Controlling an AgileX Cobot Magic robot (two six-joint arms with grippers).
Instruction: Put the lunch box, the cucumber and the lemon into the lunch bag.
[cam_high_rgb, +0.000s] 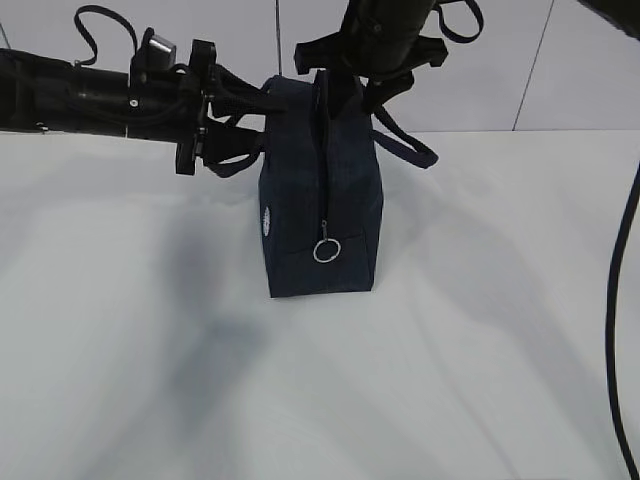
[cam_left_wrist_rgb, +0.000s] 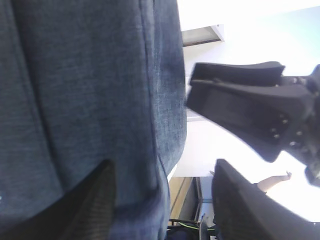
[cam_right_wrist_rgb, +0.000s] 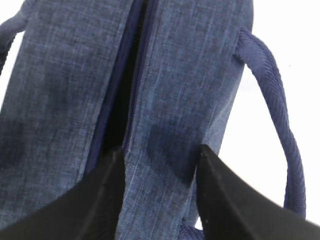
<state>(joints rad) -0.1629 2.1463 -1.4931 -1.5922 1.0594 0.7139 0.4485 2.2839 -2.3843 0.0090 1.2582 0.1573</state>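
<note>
The dark navy lunch bag (cam_high_rgb: 320, 200) stands upright on the white table, its end face with the zipper and ring pull (cam_high_rgb: 327, 251) toward the camera. The zipper slit (cam_right_wrist_rgb: 122, 100) gapes dark along the top. My left gripper (cam_high_rgb: 232, 125) reaches in from the left at the bag's upper corner, its jaws part open, with the bag's left loop handle at the fingers. My right gripper (cam_high_rgb: 352, 85) comes down on the bag's top with its jaws apart. One finger (cam_right_wrist_rgb: 95, 200) is at the slit and the other is outside the wall. The lunch box, cucumber and lemon are out of view.
The white table (cam_high_rgb: 480, 350) spreads all round the bag. One loop handle (cam_high_rgb: 405, 145) hangs to the right of the bag, also showing in the right wrist view (cam_right_wrist_rgb: 280, 125). A dark cable (cam_high_rgb: 618, 300) runs down the right edge.
</note>
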